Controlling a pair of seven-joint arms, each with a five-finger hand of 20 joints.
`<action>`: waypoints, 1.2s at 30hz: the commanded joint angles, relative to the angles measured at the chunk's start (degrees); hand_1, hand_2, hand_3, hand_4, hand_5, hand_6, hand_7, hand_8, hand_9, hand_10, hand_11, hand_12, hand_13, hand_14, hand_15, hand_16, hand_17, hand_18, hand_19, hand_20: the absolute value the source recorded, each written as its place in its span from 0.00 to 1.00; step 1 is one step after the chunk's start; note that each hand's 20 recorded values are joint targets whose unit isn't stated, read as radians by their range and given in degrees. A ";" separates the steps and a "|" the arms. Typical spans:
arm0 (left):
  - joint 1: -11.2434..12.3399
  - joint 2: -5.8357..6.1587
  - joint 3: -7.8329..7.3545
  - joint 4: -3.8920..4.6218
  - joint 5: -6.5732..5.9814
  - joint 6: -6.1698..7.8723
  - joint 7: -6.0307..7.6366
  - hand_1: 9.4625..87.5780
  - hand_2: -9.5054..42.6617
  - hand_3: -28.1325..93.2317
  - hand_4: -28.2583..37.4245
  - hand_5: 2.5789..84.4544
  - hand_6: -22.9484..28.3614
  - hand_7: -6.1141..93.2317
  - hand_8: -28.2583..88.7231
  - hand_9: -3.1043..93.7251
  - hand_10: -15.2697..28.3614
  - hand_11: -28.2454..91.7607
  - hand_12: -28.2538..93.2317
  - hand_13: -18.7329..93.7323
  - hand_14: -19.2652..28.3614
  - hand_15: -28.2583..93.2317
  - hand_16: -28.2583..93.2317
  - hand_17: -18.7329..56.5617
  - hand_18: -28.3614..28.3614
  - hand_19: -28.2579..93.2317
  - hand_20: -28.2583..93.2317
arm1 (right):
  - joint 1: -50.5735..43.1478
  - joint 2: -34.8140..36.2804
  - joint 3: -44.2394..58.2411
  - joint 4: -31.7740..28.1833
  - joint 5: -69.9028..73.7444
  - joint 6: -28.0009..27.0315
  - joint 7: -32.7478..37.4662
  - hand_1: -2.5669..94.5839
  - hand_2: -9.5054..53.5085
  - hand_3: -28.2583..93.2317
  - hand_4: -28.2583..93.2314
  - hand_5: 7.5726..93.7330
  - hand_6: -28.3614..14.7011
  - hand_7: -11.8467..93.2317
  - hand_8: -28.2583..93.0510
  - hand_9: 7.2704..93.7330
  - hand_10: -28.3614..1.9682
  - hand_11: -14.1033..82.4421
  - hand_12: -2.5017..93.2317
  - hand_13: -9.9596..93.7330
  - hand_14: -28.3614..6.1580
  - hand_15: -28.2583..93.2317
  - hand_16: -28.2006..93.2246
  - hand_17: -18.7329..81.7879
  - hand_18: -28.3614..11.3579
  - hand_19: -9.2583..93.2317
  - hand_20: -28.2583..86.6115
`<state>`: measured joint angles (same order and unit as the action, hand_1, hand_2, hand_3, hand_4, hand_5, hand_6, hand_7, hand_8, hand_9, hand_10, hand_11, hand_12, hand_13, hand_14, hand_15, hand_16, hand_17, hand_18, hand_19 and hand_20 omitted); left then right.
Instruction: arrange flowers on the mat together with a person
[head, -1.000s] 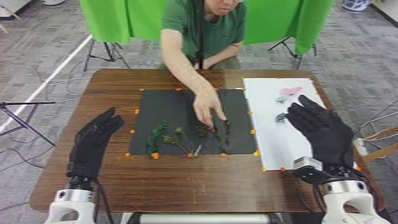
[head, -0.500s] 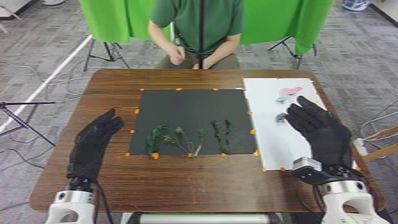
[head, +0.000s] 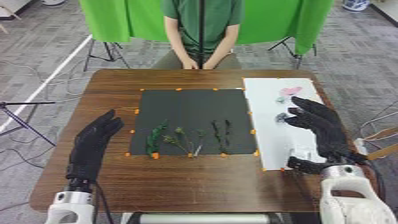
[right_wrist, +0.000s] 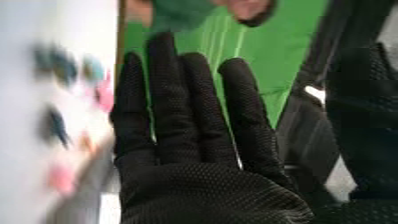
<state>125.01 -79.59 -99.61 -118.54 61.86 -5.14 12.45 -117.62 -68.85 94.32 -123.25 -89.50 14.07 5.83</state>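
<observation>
While green stems (head: 155, 139) are already laid along the near half of the dark mat (head: 190, 106), including 2 thin dark stems (head: 227, 134) at its right, no blossom is set on it, so the arrangement can be judged only partly done. The pink flower (head: 291, 91) and the blue flower (head: 282, 117) are found on the white sheet (head: 274, 142) beside the mat. Over that sheet the right hand (head: 328, 134) is held open, its fingers extended and nothing gripped; the left hand (head: 92, 141) is also held open and empty, just beside the mat's left edge. The step in hand is probably the picking of 1 flower from the sheet. For this, the thumb and fingertips are best lowered on either side of the blossom and closed lightly, since petals may be crushed or neighbours dragged along. The flower should then be lifted fully before being carried across, and set down gently near a stem's top, with the stems left unbrushed.
</observation>
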 joint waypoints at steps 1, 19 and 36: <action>0.16 -0.32 -0.04 0.05 0.46 -0.52 -0.59 0.21 0.00 0.76 0.10 0.49 0.51 0.18 0.19 0.47 0.63 0.34 0.35 0.46 0.73 0.31 0.26 0.30 0.66 0.24 0.36 | 15.54 10.42 -3.98 4.00 -40.88 -11.81 15.30 0.35 0.00 0.79 0.07 0.54 0.64 0.27 0.15 0.64 0.44 0.33 0.21 0.76 0.50 0.50 0.41 0.48 0.27 0.68 0.58; 0.44 -0.18 -0.53 -0.47 0.32 0.07 -0.59 0.21 0.00 0.76 0.10 0.48 0.51 0.18 0.19 0.47 0.63 0.34 0.35 0.46 0.73 0.31 0.26 0.30 0.66 0.24 0.36 | 30.72 16.59 -17.26 14.62 -53.21 -35.70 23.86 0.39 0.00 0.79 0.03 0.55 0.67 0.25 0.16 0.70 0.42 0.32 0.22 0.84 0.59 0.63 0.44 0.53 0.20 0.80 0.62; 0.20 -0.17 -0.45 -0.41 0.27 0.25 -0.82 0.21 0.00 0.76 0.10 0.49 0.52 0.18 0.19 0.47 0.63 0.34 0.35 0.46 0.73 0.31 0.26 0.30 0.66 0.24 0.36 | 33.49 13.81 -20.37 20.65 -50.96 -38.17 24.41 0.39 0.00 0.77 0.04 0.57 0.69 0.24 0.16 0.84 0.50 0.33 0.22 0.93 0.68 0.66 0.46 0.61 0.18 0.89 0.63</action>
<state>124.91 -79.58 -99.94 -118.88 62.03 -5.06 12.35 -84.38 -53.74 74.73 -103.94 -139.90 -23.36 29.54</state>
